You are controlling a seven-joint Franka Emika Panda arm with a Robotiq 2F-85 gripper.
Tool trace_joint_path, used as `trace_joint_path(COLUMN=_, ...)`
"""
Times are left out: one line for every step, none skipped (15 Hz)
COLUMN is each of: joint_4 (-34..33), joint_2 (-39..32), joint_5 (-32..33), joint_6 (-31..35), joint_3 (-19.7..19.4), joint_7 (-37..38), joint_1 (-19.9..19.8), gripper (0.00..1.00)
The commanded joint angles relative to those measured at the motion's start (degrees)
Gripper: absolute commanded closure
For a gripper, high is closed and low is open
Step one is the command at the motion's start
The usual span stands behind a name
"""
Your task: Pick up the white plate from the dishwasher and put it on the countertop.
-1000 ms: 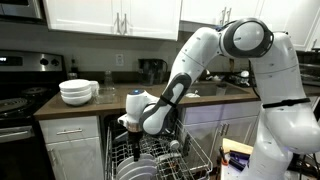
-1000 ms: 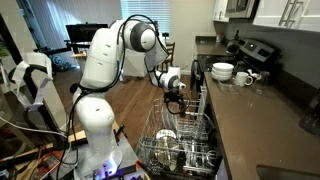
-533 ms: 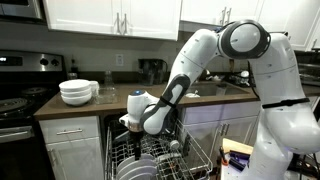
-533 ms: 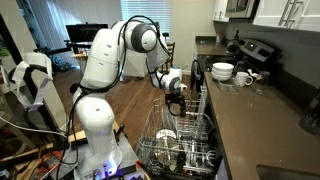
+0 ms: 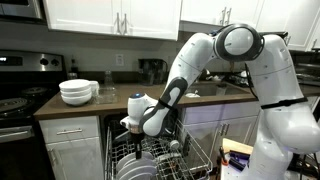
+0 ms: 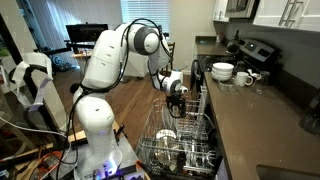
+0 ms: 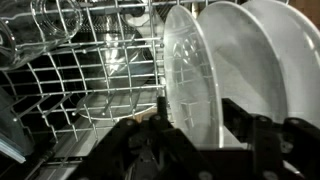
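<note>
Several white plates stand upright in the grey wire rack (image 7: 70, 80) of the open dishwasher (image 5: 160, 160). In the wrist view the nearest white plate (image 7: 190, 70) stands on edge between my two dark fingers. My gripper (image 7: 197, 128) is open and straddles this plate's rim, one finger on each side. In both exterior views the gripper (image 5: 135, 143) (image 6: 178, 100) points down into the pulled-out rack (image 6: 180, 140). The plates show below it (image 5: 140, 166). The dark brown countertop (image 5: 110, 103) (image 6: 250, 120) runs above the dishwasher.
A stack of deep white bowls (image 5: 77, 92) (image 6: 222, 71) sits on the countertop near the black stove (image 5: 15, 105). A glass (image 7: 45, 25) and other dishes fill the rack. A sink and faucet (image 5: 235, 80) lie behind the arm.
The gripper has sunk slightly lower into the rack, over the plate's rim. Nothing else has moved.
</note>
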State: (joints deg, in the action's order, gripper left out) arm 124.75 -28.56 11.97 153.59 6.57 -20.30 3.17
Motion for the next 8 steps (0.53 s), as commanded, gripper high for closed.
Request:
trace_joint_path(joint_4=-1.19, joint_2=-0.79, joint_5=-3.03, joint_6=-0.88, joint_3=3.16, joint_7=-5.37, joint_1=-4.04, gripper=0.68)
trace_joint_path(joint_4=-1.16, joint_2=-0.38, joint_5=-3.83, joint_6=-1.51, joint_3=3.88, joint_7=-6.41, joint_1=-4.86, gripper=0.71)
trace_joint_path(joint_4=-1.28, joint_2=-0.18, joint_5=-4.75, joint_6=-2.02, joint_3=4.71, joint_7=-7.58, joint_1=-5.78, gripper=0.87)
trace_joint_path(joint_4=-1.40, joint_2=0.06, joint_5=-5.73, joint_6=-2.53, joint_3=5.63, joint_7=-8.97, joint_1=-6.83, gripper=0.92)
trace_joint_path(joint_4=-1.57, joint_2=0.17, joint_5=-6.23, joint_6=-2.97, joint_3=6.09, joint_7=-9.84, joint_1=-7.48, gripper=0.95)
trace_joint_path(joint_4=-1.86, joint_2=0.19, joint_5=-6.71, joint_6=-3.53, joint_3=6.51, joint_7=-10.68, joint_1=-8.03, gripper=0.88)
trace_joint_path(joint_4=-1.93, joint_2=0.20, joint_5=-7.33, joint_6=-4.06, joint_3=6.88, joint_7=-11.30, joint_1=-8.45, gripper=0.64)
trace_joint_path(joint_4=-1.93, joint_2=0.28, joint_5=-7.65, joint_6=-4.33, joint_3=7.10, joint_7=-11.92, joint_1=-8.79, gripper=0.66)
